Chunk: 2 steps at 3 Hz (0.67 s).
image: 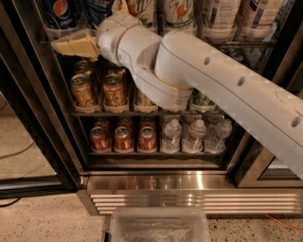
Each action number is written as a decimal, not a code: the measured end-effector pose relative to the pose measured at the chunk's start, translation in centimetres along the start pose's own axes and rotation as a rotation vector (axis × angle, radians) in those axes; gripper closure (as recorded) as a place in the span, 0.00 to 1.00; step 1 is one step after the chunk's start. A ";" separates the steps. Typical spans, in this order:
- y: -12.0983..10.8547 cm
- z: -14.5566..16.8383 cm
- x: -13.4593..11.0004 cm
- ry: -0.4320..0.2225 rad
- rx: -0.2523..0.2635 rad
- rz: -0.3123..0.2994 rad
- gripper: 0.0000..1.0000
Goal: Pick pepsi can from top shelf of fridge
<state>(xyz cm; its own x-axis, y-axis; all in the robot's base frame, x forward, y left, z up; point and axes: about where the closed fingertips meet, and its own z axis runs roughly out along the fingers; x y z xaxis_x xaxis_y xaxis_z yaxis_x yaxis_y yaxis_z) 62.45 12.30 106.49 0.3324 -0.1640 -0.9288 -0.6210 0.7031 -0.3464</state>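
The pepsi can [59, 12], dark blue with the round logo, stands at the left end of the top shelf [236, 45] of the fridge [35, 118]; its top is cut off by the frame. A second blue can [97, 9] stands right of it. My gripper [92, 26] is at shelf height just right of the pepsi can. One tan finger [75, 45] points left below the pepsi can and the other [120, 5] points up beside the second blue can, so the fingers are spread apart and hold nothing. My white arm [213, 90] crosses from the lower right.
Green-and-white cans [177, 12] and pale cans [258, 14] fill the rest of the top shelf. Gold cans [83, 90] stand on the middle shelf. Red cans [123, 139] and water bottles [194, 137] are below, above the ribbed steel base [189, 194]. A clear bin [158, 227] lies on the floor.
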 end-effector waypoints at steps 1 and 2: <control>-2.0 0.2 -1.0 -0.011 0.043 -0.011 0.00; -2.8 0.6 -1.2 -0.015 0.055 -0.015 0.19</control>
<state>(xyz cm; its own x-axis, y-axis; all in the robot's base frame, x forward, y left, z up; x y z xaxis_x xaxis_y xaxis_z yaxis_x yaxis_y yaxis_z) 64.16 10.94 108.64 0.3521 -0.1650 -0.9213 -0.5763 0.7374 -0.3523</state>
